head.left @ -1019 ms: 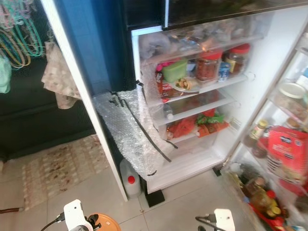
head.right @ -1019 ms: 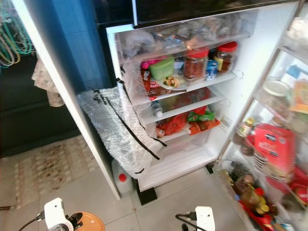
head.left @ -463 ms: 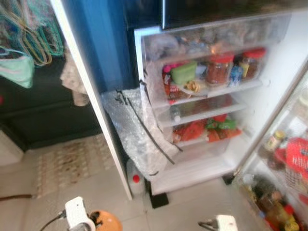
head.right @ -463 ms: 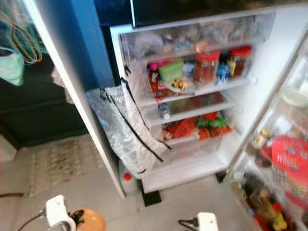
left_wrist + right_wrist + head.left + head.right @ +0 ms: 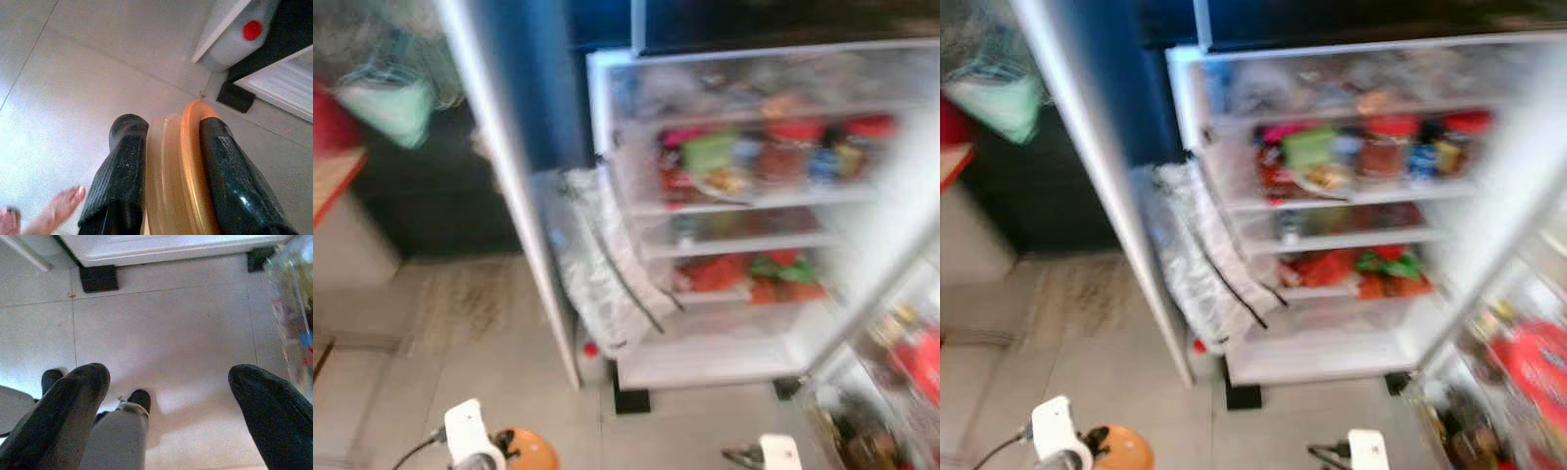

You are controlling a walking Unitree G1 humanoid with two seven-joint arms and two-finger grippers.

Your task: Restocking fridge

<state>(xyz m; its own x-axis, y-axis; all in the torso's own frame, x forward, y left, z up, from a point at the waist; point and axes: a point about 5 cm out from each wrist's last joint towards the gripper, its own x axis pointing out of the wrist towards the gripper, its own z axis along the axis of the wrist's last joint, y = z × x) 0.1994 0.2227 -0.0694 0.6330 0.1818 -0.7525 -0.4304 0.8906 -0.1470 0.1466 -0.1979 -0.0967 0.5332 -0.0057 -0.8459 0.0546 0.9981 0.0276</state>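
The orange-lidded container (image 5: 176, 171) sits clamped between the two black fingers (image 5: 230, 181) of my left hand (image 5: 171, 147), low in front of me over the pale tiled floor (image 5: 98, 73). In my head views it shows as an orange disc just beside my left wrist. My right hand (image 5: 168, 396) hangs beside it with its fingers spread wide and nothing between them; below it I see a person's leg and foot (image 5: 139, 401) on the tiles.

Ahead stands the open fridge (image 5: 744, 215), blurred. Its shelves carry red-lidded jars (image 5: 783, 152), a green tub (image 5: 708, 152) and red and green packets (image 5: 754, 274) lower down. Crumpled bubble wrap (image 5: 597, 264) leans against the fridge's left side, and a white jug with a red cap (image 5: 244, 34) stands on the floor at its foot. A person's bare toes (image 5: 54, 208) show near my left hand.
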